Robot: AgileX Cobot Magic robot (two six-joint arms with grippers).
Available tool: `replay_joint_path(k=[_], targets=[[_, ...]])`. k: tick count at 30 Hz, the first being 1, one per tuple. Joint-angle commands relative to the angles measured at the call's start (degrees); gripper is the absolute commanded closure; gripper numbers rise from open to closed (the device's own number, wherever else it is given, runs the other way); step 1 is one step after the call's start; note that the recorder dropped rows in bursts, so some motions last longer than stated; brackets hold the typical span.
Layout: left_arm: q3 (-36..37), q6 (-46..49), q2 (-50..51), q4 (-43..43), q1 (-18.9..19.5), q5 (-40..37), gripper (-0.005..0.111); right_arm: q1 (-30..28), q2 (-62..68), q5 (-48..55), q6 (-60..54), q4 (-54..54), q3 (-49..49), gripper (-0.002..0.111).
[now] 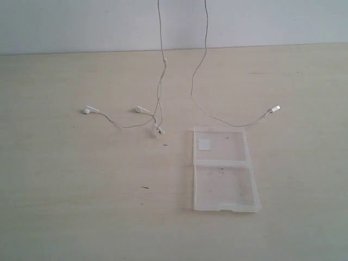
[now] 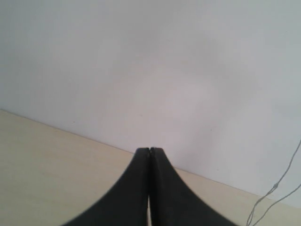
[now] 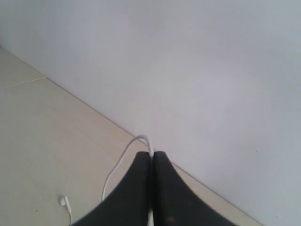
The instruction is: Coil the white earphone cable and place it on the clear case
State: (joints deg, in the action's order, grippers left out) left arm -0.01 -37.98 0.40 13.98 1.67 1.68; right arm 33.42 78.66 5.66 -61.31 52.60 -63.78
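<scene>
Pale, matt wooden table [image 1: 65, 206] against a plain wall [image 1: 81, 24], with wide bare room around the clear case [image 1: 225, 187], which lies open and flat, a white sticker [image 1: 204, 143] in its far half. The thin white earphone cable [image 1: 193, 95] hangs in two strands from beyond the upper edge. Its earbuds [image 1: 87, 110] rest left of the case and its plug [image 1: 276, 108] to the right. The right gripper [image 3: 152, 153] pinches the cable. The left gripper [image 2: 149, 149] is clenched; it holds nothing.

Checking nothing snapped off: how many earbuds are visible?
2. One small white earbud lies leftmost on the pale wooden table; the other white earbud lies right of it, beside the hanging thin white cable.
</scene>
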Motion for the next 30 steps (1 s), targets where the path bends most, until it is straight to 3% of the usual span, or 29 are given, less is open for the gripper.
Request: replay_joint_path(k=[1, 10, 15, 18, 23, 25, 30], targets=[[0.01, 2.91, -0.40, 1.53, -0.41, 1.85, 0.107, -0.21, -0.63, 2.67, -0.44, -0.28, -3.10, 0.108], [0.01, 4.50, -0.40, 2.20, -0.41, 5.13, 0.107, -0.21, -0.70, 7.27, 2.18, -3.54, -8.62, 0.108], [0.01, 4.76, -0.40, 2.30, -0.41, 8.60, 0.107, -3.01, -0.70, 12.47, 16.04, -18.16, -11.14, 0.108], [0.01, 3.43, 4.26, 2.01, -0.41, 17.25, 0.107, -4.85, -1.30, 14.55, 24.65, -26.91, -11.29, 0.108], [0.01, 2.11, 19.24, 2.01, -0.41, 28.54, 0.107, -4.88, -2.88, 17.01, 26.03, -26.51, -13.52, 0.108], [-1.39, 1.68, 28.76, 3.00, -0.41, 36.45, 0.107, -4.88, -4.12, 21.01, 27.18, -26.62, -15.28, 0.108], [-5.59, -2.88, 45.41, 18.16, -0.41, 53.06, 0.107, -4.88, -4.49, 23.17, 28.16, -26.62, -15.28, 0.108]])
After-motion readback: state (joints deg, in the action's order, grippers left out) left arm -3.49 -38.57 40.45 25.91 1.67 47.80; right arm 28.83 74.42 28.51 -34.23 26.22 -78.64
